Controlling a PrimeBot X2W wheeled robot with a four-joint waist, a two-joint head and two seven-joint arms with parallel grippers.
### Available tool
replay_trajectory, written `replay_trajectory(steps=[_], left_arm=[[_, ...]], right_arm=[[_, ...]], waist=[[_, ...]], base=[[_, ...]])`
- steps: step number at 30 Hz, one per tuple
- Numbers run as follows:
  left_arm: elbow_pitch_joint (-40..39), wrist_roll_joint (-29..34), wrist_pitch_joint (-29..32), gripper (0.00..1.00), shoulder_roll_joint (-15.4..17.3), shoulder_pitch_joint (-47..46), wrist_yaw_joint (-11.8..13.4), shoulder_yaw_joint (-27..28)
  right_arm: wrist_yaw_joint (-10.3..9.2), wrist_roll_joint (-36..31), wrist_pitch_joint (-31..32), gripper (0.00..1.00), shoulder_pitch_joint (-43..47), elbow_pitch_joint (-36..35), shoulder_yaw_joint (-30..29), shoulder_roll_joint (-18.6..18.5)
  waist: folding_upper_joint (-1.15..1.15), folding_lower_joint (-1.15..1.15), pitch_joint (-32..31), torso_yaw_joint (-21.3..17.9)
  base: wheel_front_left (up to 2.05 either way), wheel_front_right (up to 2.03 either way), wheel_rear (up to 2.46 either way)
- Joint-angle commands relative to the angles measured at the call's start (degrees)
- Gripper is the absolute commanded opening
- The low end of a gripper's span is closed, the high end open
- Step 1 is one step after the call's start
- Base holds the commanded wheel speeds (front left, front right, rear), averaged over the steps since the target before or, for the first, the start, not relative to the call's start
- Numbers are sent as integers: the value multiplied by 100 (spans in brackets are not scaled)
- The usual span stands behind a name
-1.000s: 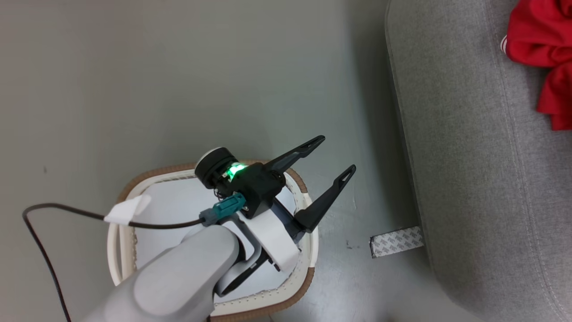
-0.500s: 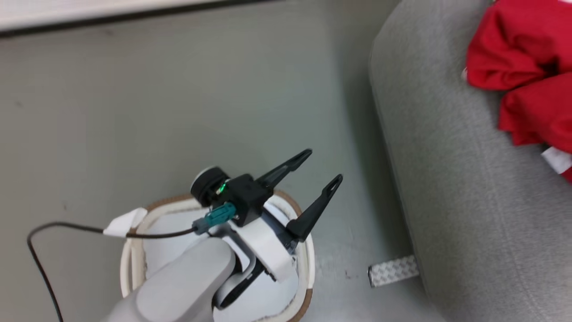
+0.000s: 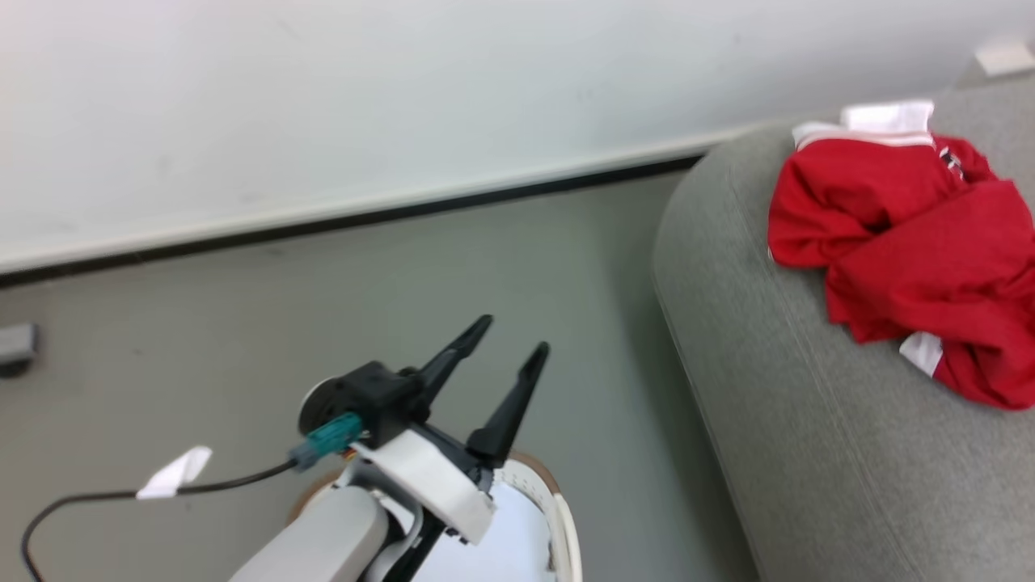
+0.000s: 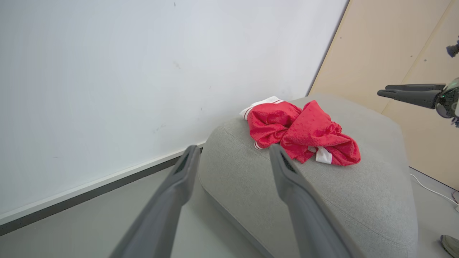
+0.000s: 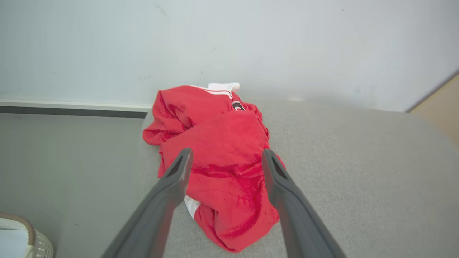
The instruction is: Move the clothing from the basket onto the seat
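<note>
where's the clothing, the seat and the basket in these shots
clothing [image 3: 897, 234]: head view, middle of the red heap
seat [image 3: 808, 469]: head view, bare grey upholstery
basket [image 3: 568, 533]: head view, right side of its rim

Clothing [image 5: 222, 143] bright red, white collar, thin white stripes; seat [image 5: 358, 179] light-grey woven; basket [image 3: 566, 529] cream, brown rim.

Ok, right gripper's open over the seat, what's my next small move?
Probably draw the right gripper back to rest: it stands open and empty, the clothing lies bunched on the seat, and what shows of the basket is pale lining, no red.
</note>
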Motion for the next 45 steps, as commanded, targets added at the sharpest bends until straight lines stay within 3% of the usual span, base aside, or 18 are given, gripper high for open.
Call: replay_trajectory(steps=[1,10,19,22,31,37,45], left_arm=[[-79,-50,1,100,15,236,76,195],[-566,122,-1,100,38,1193,434,1627],[-641,425,-1,100,-219,2057,516,2878],[-718,402,-1,100,-405,2232,387,3182],[-417,1252,-1,100,-1007,2872,-140,4133],[-151,1629,-2,100,-1285,2936,-385,4407],[-60,1913,-2,100,-1418,2846,-560,4621]], right_arm=[[-13,-178,-6,100,199,-411,-144,96],[-13,-649,-771,100,902,-1689,-294,1419],[-13,-772,-2287,100,1384,-1280,167,2127],[-13,-846,-2596,100,1512,-1078,313,2241],[-13,-966,-3439,100,1654,29,668,2477],[-13,-973,-3593,100,1426,183,640,2597],[-13,-1017,-3592,100,1414,20,608,2641]], waist=[[0,1,-414,252],[0,1,-783,709],[0,1,-874,999],[0,1,-902,1032],[0,1,-1069,1128],[0,1,-1123,1135],[0,1,-1157,1130]], base=[[0,0,0],[0,0,0],[0,0,0],[0,0,0],[0,0,0],[0,0,0],[0,0,0]])
